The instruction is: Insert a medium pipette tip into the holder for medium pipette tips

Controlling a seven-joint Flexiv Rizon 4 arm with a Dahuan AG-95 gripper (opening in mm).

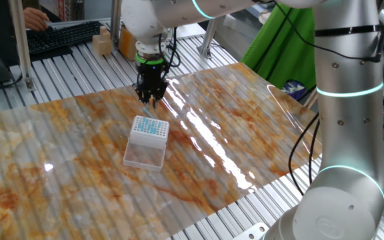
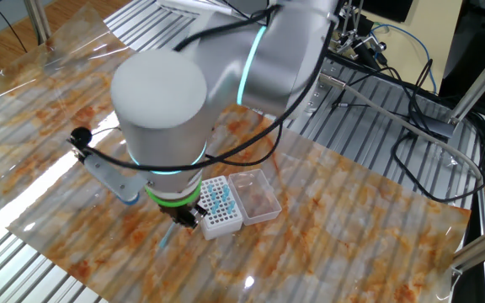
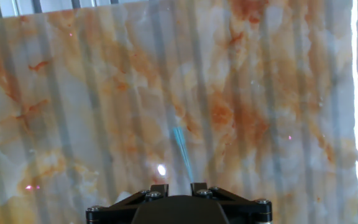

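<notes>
Lab: pipette-tip box (image 1: 149, 128), cabling (image 2: 411, 93)

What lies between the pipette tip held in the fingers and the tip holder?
Nothing: in one fixed view, only bare marbled sheet separates the medium pipette tip from the holder.

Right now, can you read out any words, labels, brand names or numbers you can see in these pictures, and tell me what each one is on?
No text can be read in any view.
White tip box: a grid of holes with blue dots, no label showing.
Robot arm: glowing rings only, no brand name visible.
Keyboard in the background: keys too small and blurred to read.
Hand, blue tip and marbled mat: no markings.
</notes>
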